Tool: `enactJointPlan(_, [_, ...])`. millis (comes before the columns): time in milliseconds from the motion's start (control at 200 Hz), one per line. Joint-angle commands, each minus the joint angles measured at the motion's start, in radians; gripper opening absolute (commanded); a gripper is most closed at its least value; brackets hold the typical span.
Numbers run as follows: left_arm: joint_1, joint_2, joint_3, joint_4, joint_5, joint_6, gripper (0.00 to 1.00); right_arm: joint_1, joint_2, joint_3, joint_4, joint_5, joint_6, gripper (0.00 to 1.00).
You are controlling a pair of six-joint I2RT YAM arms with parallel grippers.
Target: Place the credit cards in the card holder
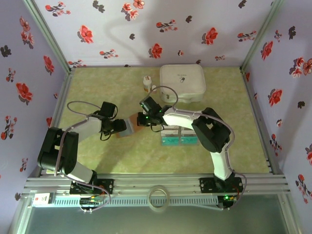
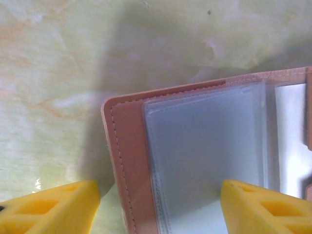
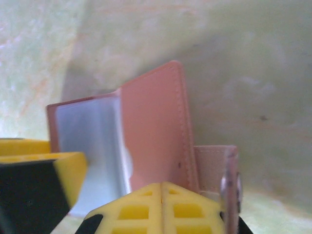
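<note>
Left end effector (image 2: 158, 207) astride card holder (image 2: 127, 146); seemingly apart

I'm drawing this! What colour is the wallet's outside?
The card holder is pinkish brown outside; the right wrist view shows it best.

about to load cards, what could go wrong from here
The wallet stands half open at the right hand; if it slips, it may fall shut over the sleeves. The left hand is open over the wallet, not gripping it, so the wallet could slide. The cards lie beside the right arm, awkward to reach.
</note>
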Motion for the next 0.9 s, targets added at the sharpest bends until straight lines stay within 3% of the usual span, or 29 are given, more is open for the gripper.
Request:
enactJointPlan(0, [0.031, -0.01, 0.009, -0.016, -0.024, 0.024, 0.69, -0.004, 0.03, -0.016, 0.039, -0.009, 0.021, 0.0])
enactJointPlan(160, [0.076, -0.073, -0.014, 0.014, 0.055, 0.01, 0.71, -0.003, 0.039, -0.029, 0.054, -0.018, 0.03, 0.0])
enactJointPlan(445, [0.201, -0.154, -0.106, 0.181, 0.307, -0.073, 0.7, -0.001, 0.042, -0.049, 0.06, -0.019, 0.04, 0.0])
enactJointPlan(595, [0.229, -0.135, -0.147, 0.269, 0.373, -0.113, 0.62, -0.002, 0.046, -0.05, 0.058, -0.018, 0.04, 0.0])
enactJointPlan(895, [0.241, -0.119, -0.197, 0.357, 0.394, -0.164, 0.45, -0.002, 0.049, -0.056, 0.055, -0.017, 0.04, 0.0])
